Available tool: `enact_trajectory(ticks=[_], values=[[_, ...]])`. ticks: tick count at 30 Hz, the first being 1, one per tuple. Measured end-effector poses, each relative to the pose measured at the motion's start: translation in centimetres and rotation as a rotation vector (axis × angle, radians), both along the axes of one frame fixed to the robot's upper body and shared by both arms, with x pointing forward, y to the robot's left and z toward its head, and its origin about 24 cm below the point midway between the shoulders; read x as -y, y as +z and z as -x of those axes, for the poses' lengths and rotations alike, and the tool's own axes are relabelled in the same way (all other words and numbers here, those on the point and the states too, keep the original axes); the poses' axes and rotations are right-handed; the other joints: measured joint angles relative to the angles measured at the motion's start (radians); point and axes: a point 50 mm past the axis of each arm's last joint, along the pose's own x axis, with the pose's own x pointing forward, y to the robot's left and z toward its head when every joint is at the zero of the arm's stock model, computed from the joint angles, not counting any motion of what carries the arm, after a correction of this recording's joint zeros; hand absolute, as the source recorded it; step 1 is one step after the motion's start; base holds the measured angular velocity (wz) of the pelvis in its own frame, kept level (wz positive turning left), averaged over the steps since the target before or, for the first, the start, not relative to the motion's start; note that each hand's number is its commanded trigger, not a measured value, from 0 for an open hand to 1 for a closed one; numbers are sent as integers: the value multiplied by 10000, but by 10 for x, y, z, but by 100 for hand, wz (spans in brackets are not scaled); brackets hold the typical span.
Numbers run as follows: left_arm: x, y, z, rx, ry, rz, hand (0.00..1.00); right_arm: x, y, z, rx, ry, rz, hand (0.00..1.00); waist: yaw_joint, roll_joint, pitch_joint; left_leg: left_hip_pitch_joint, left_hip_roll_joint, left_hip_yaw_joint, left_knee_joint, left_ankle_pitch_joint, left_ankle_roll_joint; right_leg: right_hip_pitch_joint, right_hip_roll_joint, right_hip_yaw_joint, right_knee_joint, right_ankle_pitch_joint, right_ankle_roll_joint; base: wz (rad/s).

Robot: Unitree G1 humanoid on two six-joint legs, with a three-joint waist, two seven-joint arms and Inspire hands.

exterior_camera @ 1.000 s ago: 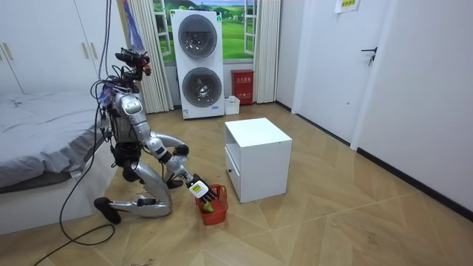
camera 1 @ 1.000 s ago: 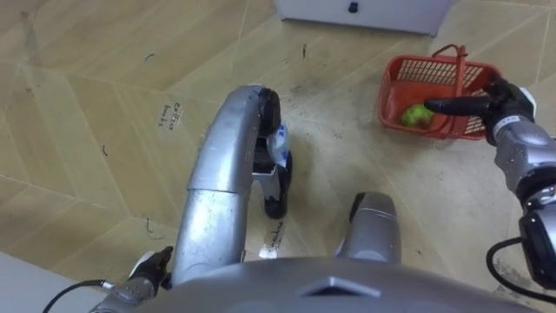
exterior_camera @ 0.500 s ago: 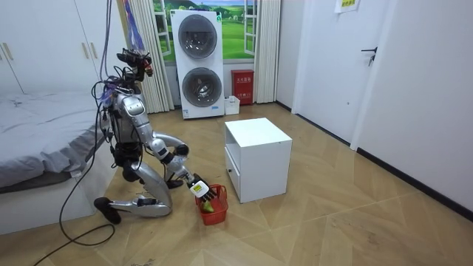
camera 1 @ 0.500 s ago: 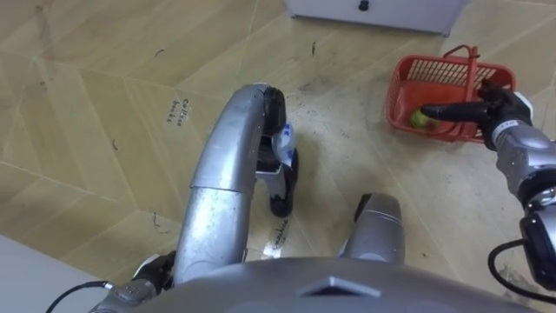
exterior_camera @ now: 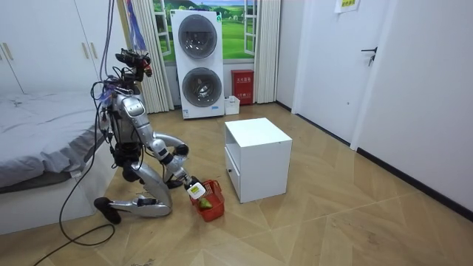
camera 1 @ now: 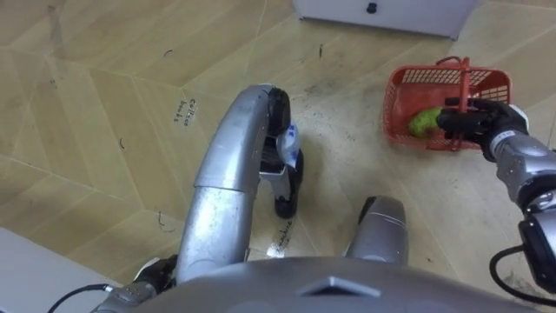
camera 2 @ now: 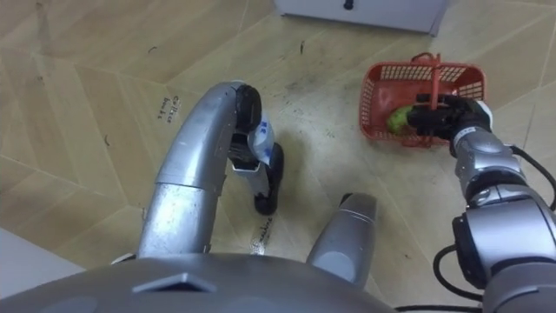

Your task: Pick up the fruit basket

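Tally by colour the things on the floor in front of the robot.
Red: 1, the basket, its handle gripped by the right hand
Green: 1, the fruit in the basket
White: 1, the cabinet
Total: 3

Bright, even indoor light with soft shadows.

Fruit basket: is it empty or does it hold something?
Not empty. A green fruit lies inside the red fruit basket, beside the right hand, which is curled round its handle.
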Motion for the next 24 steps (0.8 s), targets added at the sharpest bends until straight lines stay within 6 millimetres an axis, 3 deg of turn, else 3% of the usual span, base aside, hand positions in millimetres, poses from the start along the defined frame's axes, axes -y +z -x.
enact_trajectory(ticks=[9,16,24], values=[[3,0,-19,377,-55,123,0,1,-2,3,-124,-86,17,100,-71,-23,13,-3,13,0,34,12,10,-9,21,39,46,-1,2,0],[0,0,-19,314,389,169,0,0,-2,2,-110,-21,-61,100,-165,-37,22,-44,8,-57,122,20,21,5,85,91,80,-11,21,0],[1,2,-36,640,265,238,0,-10,-4,-2,-55,315,-174,100,-267,-141,82,-36,-5,-191,208,24,28,137,230,50,101,-18,37,0]])
